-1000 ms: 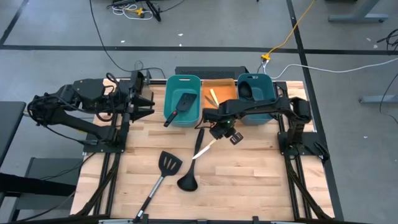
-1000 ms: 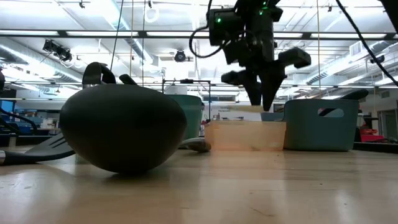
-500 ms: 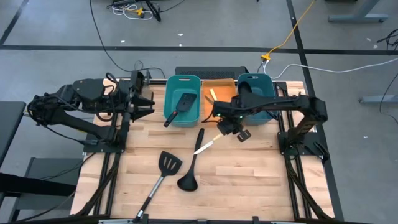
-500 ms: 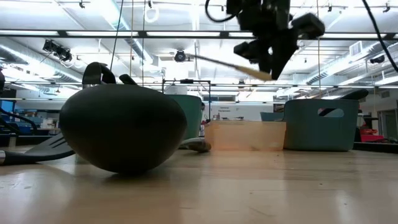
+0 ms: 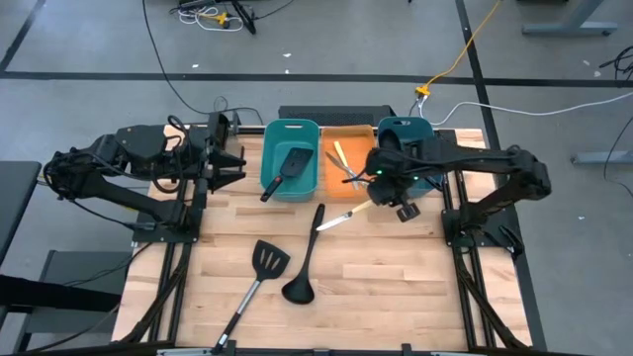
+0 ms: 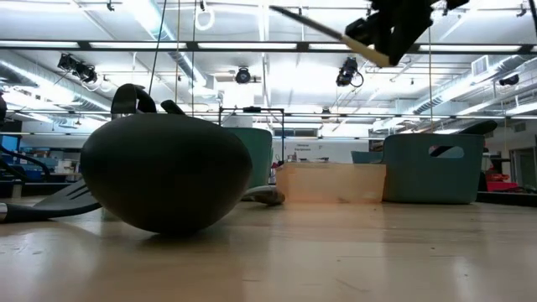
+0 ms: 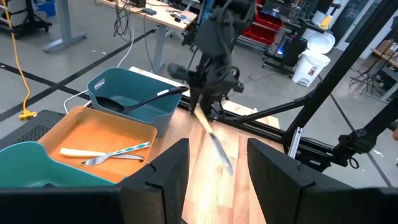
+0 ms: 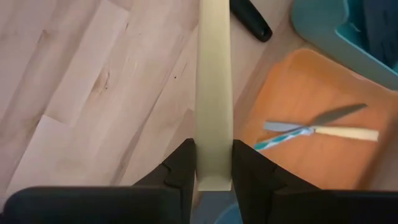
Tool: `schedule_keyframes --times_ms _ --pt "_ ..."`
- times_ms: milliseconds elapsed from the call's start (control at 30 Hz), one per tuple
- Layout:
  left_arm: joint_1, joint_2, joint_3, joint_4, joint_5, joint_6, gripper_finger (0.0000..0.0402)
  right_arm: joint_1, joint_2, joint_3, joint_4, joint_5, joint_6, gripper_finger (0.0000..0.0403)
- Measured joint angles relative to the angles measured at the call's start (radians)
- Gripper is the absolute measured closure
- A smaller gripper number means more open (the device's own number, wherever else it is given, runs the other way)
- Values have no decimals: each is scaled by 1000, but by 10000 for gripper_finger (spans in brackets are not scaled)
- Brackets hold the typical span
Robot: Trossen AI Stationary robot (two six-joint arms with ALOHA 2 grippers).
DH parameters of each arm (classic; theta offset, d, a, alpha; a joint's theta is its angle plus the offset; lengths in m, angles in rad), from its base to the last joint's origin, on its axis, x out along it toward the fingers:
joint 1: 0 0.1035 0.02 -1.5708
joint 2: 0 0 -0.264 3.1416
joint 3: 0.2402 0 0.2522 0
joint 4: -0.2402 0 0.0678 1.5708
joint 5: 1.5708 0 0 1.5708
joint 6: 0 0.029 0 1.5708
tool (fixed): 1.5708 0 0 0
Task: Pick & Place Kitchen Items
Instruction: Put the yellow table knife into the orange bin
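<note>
1. Black ladle (image 5: 302,265) and black slotted spatula (image 5: 263,269) lie on the wooden table (image 5: 396,287), nearest the front edge.
2. Farther in, the right gripper (image 5: 379,194) is clamped on a cream-handled knife (image 5: 341,217), held in the air beside the orange bin (image 5: 348,170).
3. Inside that bin lie yellow- and teal-handled cutlery (image 8: 314,131).
4. Far left, the left gripper (image 5: 237,156) waits, fingers parted, holding nothing.

left arm: folded at the table's left edge, left gripper (image 5: 235,158) apparently open | right arm: raised, extended inward, right gripper (image 5: 381,194) clamped shut
</note>
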Motion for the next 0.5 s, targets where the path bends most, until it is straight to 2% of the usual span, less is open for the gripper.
schedule_keyframes --times_ms 500 --pt "0 0 0 0 -24 5 235 29 -181 0 -42 49 166 311"
